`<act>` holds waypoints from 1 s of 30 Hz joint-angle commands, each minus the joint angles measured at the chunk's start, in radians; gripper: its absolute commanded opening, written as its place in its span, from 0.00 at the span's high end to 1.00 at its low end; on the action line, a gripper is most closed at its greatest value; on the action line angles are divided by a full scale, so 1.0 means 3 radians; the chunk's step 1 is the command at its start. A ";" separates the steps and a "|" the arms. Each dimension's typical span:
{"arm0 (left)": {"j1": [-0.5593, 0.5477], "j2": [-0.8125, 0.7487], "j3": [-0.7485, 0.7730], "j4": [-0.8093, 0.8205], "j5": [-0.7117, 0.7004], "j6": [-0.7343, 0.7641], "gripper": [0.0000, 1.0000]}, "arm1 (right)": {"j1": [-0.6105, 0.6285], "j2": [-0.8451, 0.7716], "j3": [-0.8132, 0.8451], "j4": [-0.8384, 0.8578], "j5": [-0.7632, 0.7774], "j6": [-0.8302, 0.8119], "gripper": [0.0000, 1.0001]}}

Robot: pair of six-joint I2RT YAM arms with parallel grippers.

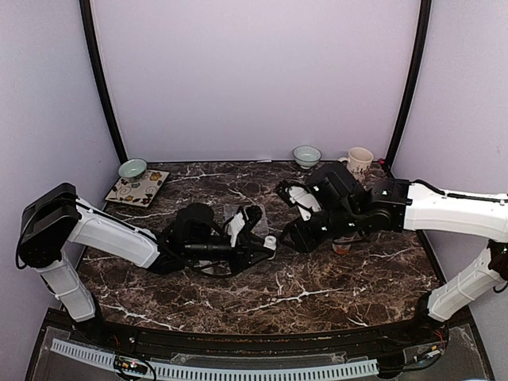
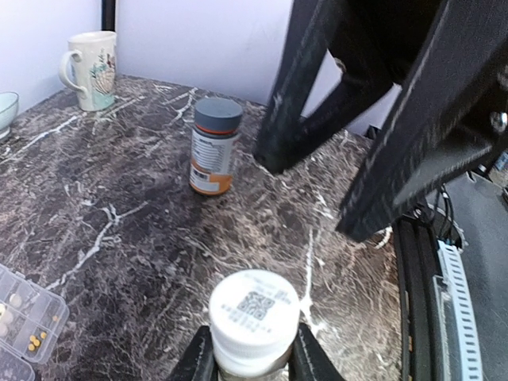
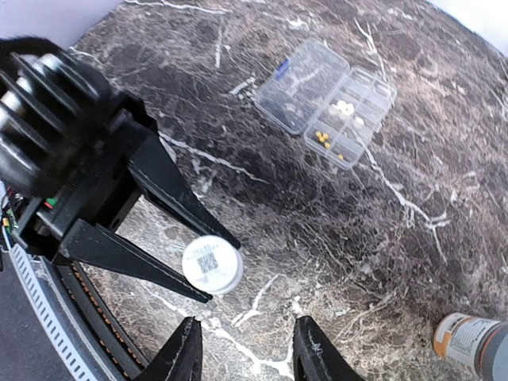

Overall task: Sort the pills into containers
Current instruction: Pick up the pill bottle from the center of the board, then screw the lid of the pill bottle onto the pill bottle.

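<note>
Clasping a round white-capped bottle (image 2: 254, 305), left hand (image 2: 254, 355) hangs over veined marble (image 2: 127, 222).

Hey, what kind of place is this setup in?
Probably a robot lab test booth: plain lilac walls enclose a marble-look table, a left arm and right arm stand at its near edge, and a pill box and mug sit as props.

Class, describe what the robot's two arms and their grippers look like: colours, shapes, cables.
The left arm and right arm have white links joined by bulky black joints. A thin black cable runs along the right arm. The left gripper and right gripper are black, each with two long, tapering fingers.
</note>
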 commanded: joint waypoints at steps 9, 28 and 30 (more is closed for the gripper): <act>-0.0001 -0.0405 0.0337 -0.1067 0.0563 0.0136 0.92 | 0.0020 -0.0229 0.0211 0.0000 -0.0519 -0.0441 0.57; -0.0001 -0.0646 0.0538 -0.1430 0.0702 0.0211 0.92 | 0.0015 -0.0146 0.0208 0.0098 -0.0942 -0.0441 0.50; -0.0001 -0.0659 0.0534 -0.1440 0.0707 0.0218 0.92 | 0.0008 -0.0150 0.0205 0.0123 -0.0943 -0.0435 0.50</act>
